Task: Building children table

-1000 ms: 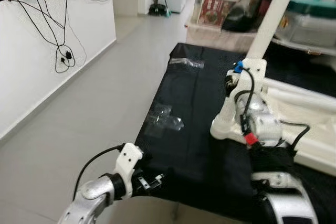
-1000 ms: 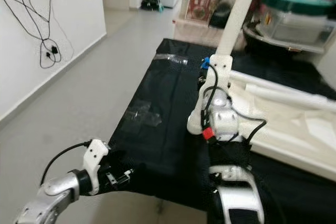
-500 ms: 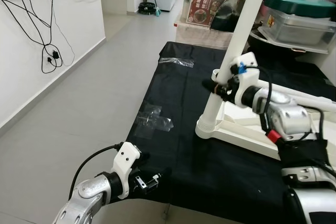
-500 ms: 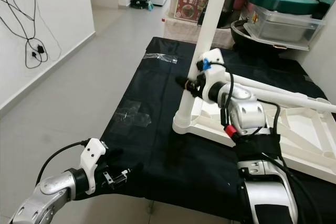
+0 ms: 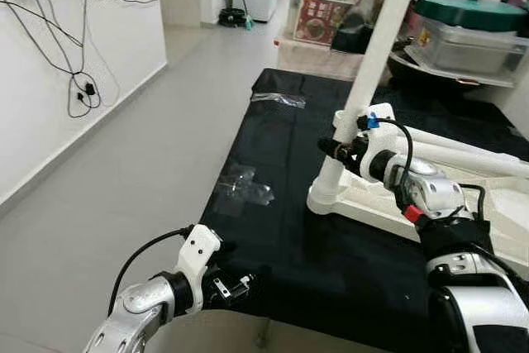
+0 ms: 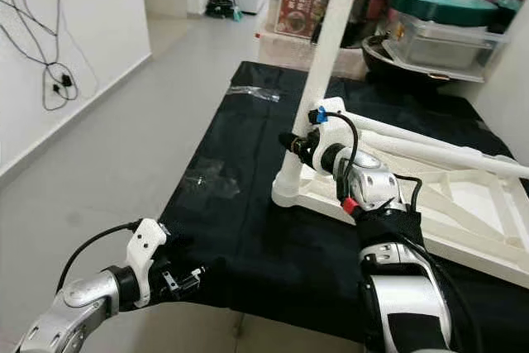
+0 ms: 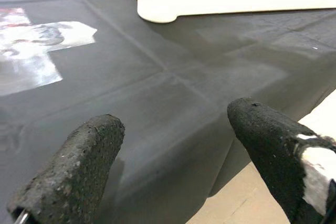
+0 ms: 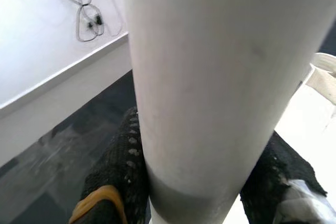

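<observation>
Black cloth-covered bench (image 5: 273,171): right gripper (image 5: 332,148) clamps the white plastic table leg (image 5: 372,72) — keep it plumb; left gripper (image 5: 248,280) idle, apart.

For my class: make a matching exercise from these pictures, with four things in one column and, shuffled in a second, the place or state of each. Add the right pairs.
Things:
1. right gripper
2. left gripper
3. clear plastic wrapper
4. green lid

Places or states:
A. on a container behind the table
B. open, at the black cloth's near edge
C. flat on the black cloth
D. shut on the white table leg

Pairs: 1-D, 2-B, 3-C, 4-A
</observation>
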You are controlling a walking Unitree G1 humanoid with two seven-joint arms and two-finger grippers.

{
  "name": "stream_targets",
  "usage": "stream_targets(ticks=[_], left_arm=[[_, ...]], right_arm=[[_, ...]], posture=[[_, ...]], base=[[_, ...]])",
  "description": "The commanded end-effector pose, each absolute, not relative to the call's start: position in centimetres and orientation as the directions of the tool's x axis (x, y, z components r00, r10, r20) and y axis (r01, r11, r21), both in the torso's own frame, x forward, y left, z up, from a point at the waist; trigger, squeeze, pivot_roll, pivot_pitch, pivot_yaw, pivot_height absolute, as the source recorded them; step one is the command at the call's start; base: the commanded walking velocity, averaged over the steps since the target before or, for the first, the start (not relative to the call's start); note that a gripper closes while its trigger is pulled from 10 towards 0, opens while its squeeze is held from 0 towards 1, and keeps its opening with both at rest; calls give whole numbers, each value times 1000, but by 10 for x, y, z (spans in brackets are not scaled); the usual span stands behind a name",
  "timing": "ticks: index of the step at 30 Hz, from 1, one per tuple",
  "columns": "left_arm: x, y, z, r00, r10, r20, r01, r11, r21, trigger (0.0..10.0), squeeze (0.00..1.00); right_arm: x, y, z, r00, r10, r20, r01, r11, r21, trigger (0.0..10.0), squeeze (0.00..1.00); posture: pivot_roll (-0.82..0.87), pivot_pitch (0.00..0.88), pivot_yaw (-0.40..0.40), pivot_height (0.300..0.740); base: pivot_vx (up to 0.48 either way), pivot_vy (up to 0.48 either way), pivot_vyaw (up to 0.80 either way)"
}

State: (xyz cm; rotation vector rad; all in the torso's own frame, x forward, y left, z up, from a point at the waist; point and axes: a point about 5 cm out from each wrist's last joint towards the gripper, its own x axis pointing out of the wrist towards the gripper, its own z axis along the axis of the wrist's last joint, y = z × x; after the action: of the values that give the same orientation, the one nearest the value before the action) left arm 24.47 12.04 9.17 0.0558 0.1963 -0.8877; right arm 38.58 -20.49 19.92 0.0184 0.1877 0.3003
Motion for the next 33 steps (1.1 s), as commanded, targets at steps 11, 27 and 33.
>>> stream_targets(ticks=[11, 27, 33], left_arm=[[244, 120, 88, 608, -766, -209, 779, 627, -34, 10000, 0], [245, 118, 89, 606, -769, -202, 780, 625, -38, 10000, 0], [247, 119, 89, 611, -766, -200, 777, 628, -31, 10000, 0]], right_arm=[[346, -199, 194, 915, -398, -64, 396, 917, -46, 0, 0], [377, -193, 235, 997, -47, 67, 44, 998, 39, 10000, 0], [378, -208, 230, 980, 196, 23, -194, 979, -57, 10000, 0]], posture=[[16, 0, -106, 740], [19, 0, -111, 740], [18, 0, -114, 740]], base=[[0, 0, 0], [0, 0, 0], [0, 0, 0]])
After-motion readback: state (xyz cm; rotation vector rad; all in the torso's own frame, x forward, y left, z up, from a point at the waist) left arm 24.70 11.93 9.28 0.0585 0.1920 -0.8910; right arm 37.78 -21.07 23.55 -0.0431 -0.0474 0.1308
